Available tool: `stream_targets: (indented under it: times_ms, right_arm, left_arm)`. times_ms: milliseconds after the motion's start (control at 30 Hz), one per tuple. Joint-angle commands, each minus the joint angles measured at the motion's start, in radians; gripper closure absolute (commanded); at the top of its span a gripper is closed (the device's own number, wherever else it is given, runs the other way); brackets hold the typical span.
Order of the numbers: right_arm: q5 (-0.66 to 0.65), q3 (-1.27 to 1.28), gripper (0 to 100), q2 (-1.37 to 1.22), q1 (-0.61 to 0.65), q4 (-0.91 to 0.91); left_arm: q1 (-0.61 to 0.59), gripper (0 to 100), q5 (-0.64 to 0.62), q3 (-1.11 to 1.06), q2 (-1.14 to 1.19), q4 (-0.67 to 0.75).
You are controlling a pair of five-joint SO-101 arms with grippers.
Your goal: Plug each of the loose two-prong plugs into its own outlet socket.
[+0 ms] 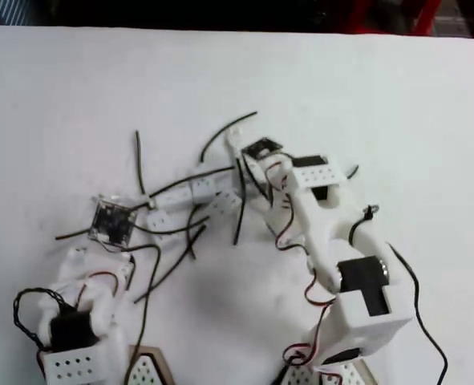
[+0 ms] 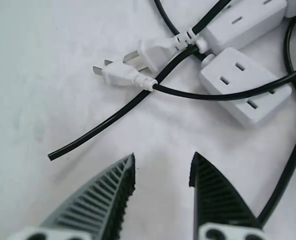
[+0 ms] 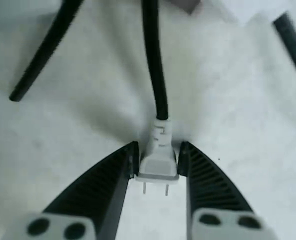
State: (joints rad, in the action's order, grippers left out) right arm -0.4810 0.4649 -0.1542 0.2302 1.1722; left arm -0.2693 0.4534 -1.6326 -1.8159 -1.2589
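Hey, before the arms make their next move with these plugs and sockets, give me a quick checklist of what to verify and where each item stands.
1. Right gripper holds a plug: ok, shut on its white body.
2. Held plug's prongs exposed: ok, both show past the fingers.
3. Held plug lined up with a socket: not ok, its prongs face bare table.
4. Left gripper free: ok, open and empty over the table.
5. Slots of the outlet socket closer to the left gripper empty: ok.
6. That socket clear of cords: not ok, a black cord lies across it.
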Motion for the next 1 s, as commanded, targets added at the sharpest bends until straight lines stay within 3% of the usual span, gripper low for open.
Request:
stream_targets:
  times_ms: [0,167,367,600,767,967]
  right_arm:
    - [-0.031,-0.023,87.0,0.005,-0.039,0.001]
    - [-0.066,-0.021,93.0,0.005,-0.044,0.002]
    - [-0.063,-0.052,84.7,0.038,-0.027,0.104]
    - [-0.032,-0.04,85.3,0.246,0.045,0.205]
    - [-0.029,0.095,85.3,0.3,0.087,0.114]
    - [-0.077,0.186,85.4,0.294,-0.002,-0.033]
  left_arm:
    - [-0.008,81,0.0,0.037,-0.002,-0.003]
    - [-0.008,81,0.0,0.037,-0.002,-0.003]
    - [-0.008,81,0.0,0.037,-0.002,-0.003]
    - [-0.008,81,0.0,0.037,-0.002,-0.003]
    - [-0.008,81,0.0,0.037,-0.002,-0.003]
    - [-0.008,81,0.0,0.037,-0.002,-0.005]
